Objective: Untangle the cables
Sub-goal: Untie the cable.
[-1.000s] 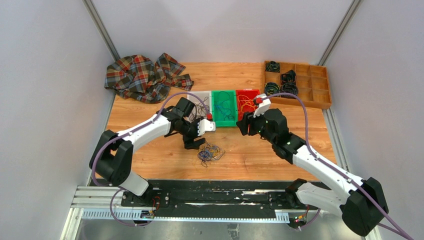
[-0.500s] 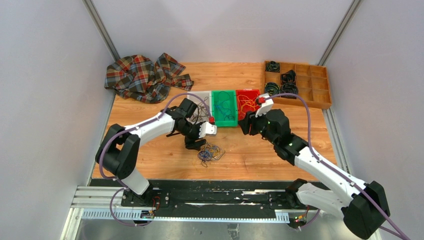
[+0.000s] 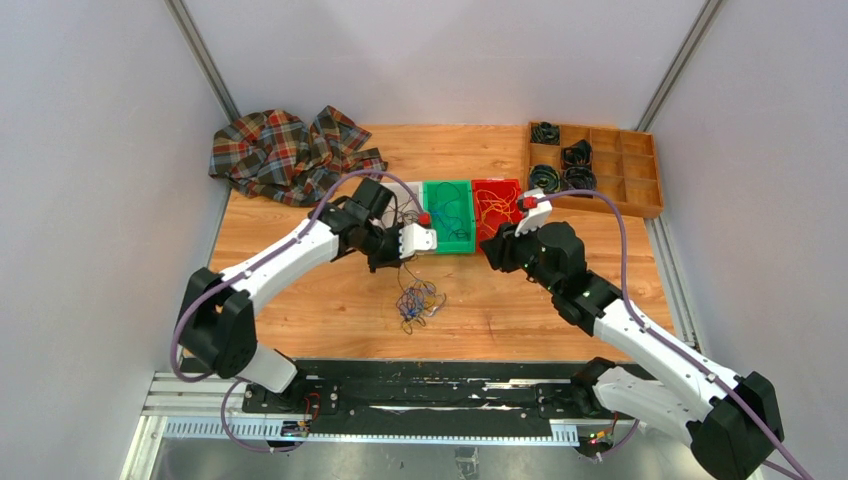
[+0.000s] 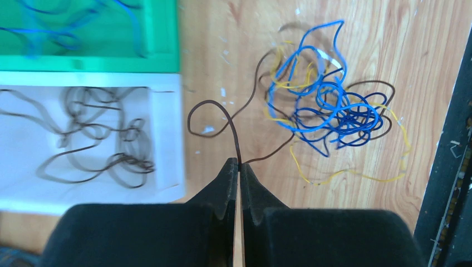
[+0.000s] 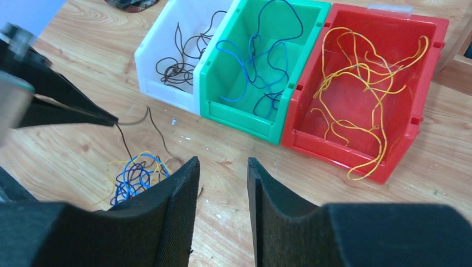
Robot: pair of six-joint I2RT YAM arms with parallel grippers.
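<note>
White bin (image 5: 167,92), touching the left side of the green bin (image 5: 239,119), holds only dark wires. The green bin holds blue ones, and the red bin (image 5: 345,161) against its right side holds yellow ones. The bins look like a sort by colour, which would explain the grip.

Just near-left of the green bin, the left gripper (image 4: 240,166) has its jaws closed on one dark wire (image 4: 232,125). The pinch sits mid-length: one part curls up into a small loop, the other runs back towards the heap. Holding it raised above the table (image 3: 520,310) probably lets the strand draw clear of the others, and the white bin close by is the likely place for it.

The cables (image 4: 328,108) left to sort lie on the table on the near side of the green bin, apart from all three bins. They form a small loose knot, mostly blue loops packed tight at the centre, with a few dark strands round the outside. Thin yellow ones trail out along the edge. All are fine and springy, so they hold their curls rather than lying flat. They will likely snag one another when pulled.

Near-right of the green bin, the right gripper (image 5: 222,162) hangs above the table with jaws parted and nothing between them. It faces the bins, with the heap off to its left, perhaps ready to pin it down.
</note>
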